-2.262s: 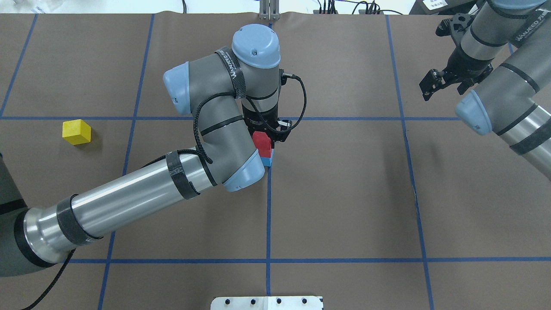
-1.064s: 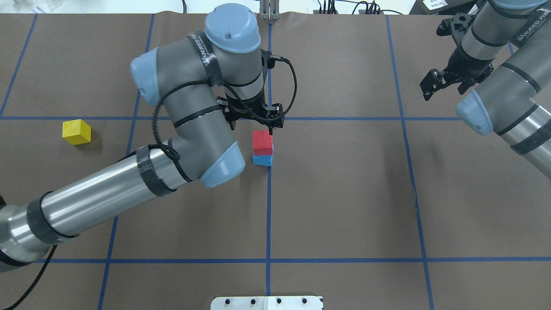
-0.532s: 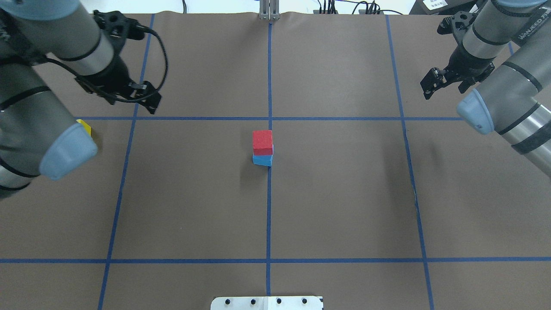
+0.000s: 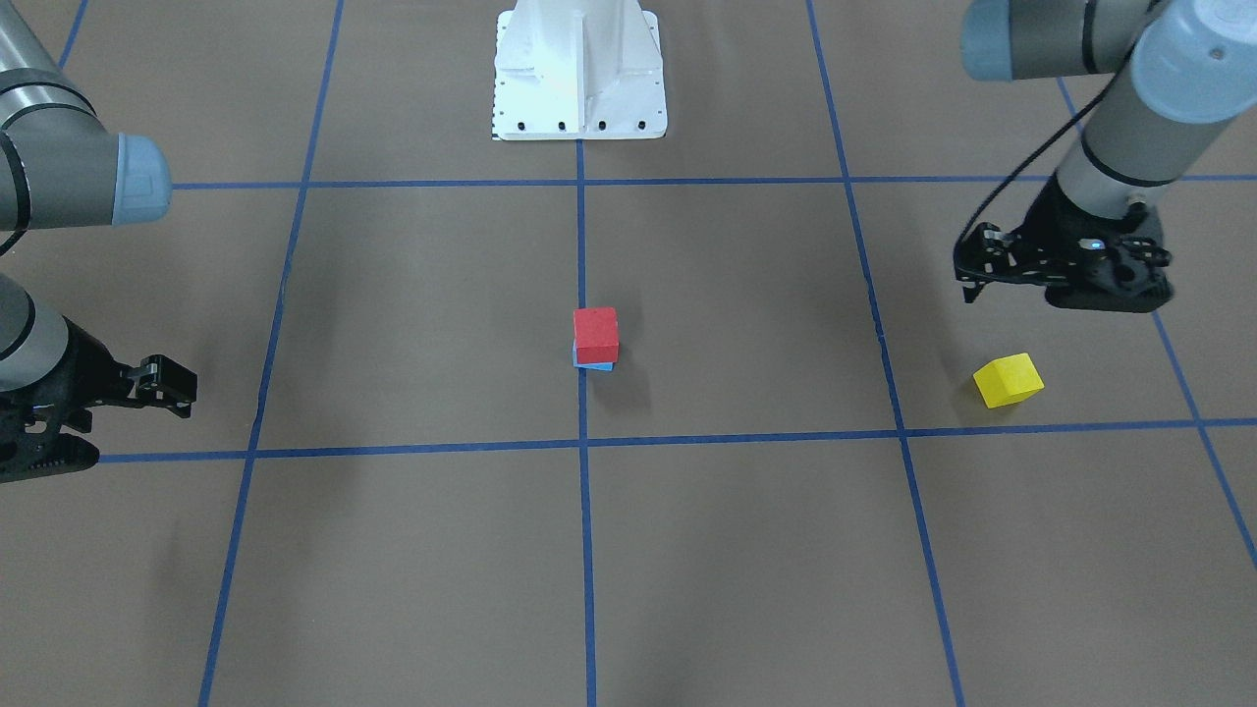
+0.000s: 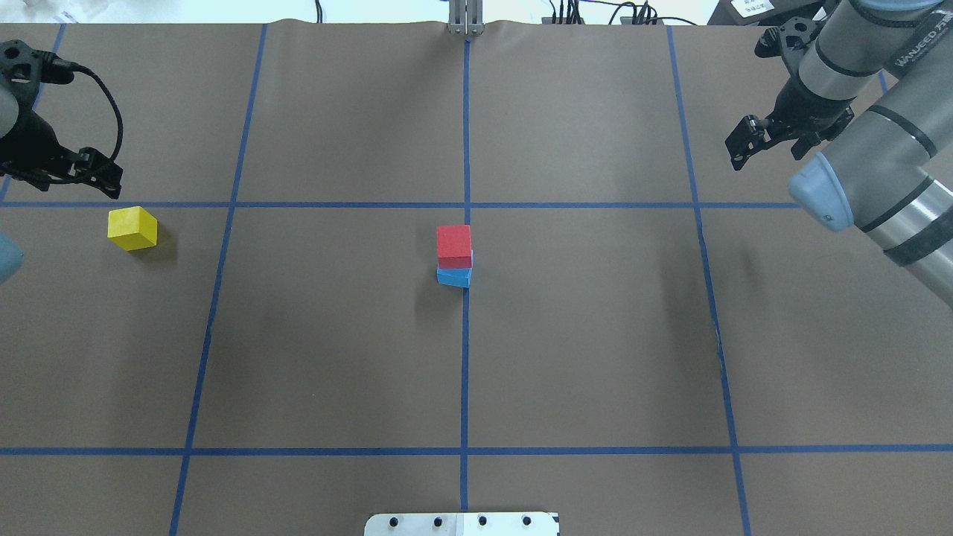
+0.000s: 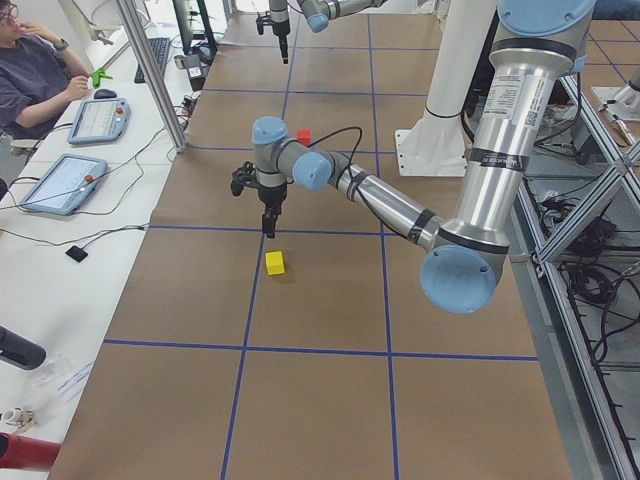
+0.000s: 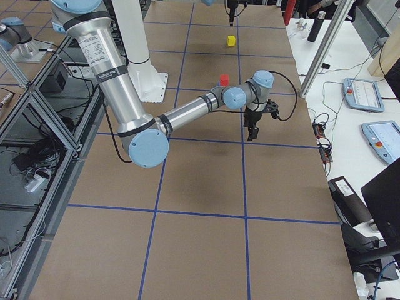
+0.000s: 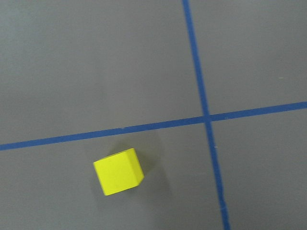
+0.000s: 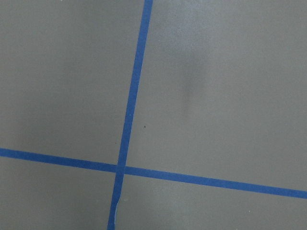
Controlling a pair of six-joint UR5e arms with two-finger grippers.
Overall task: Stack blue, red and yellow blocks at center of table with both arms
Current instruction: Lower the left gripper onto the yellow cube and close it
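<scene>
A red block (image 5: 454, 242) sits on a blue block (image 5: 453, 278) at the table's centre; the stack also shows in the front view, with the red block (image 4: 596, 334) on top. A yellow block (image 5: 132, 228) lies alone far to the left, and shows in the front view (image 4: 1008, 380) and the left wrist view (image 8: 119, 171). My left gripper (image 5: 59, 173) is open and empty, hovering just behind the yellow block. My right gripper (image 5: 768, 145) is open and empty, raised at the far right.
Blue tape lines (image 5: 465, 335) divide the brown table cover into squares. The robot's white base plate (image 4: 579, 69) is at the near edge. An operator (image 6: 30, 70) sits with tablets beyond the table's far side.
My left gripper let go of the red block on the blue one, rose, and swung far left to hover by the yellow block. The right arm has barely moved.
</scene>
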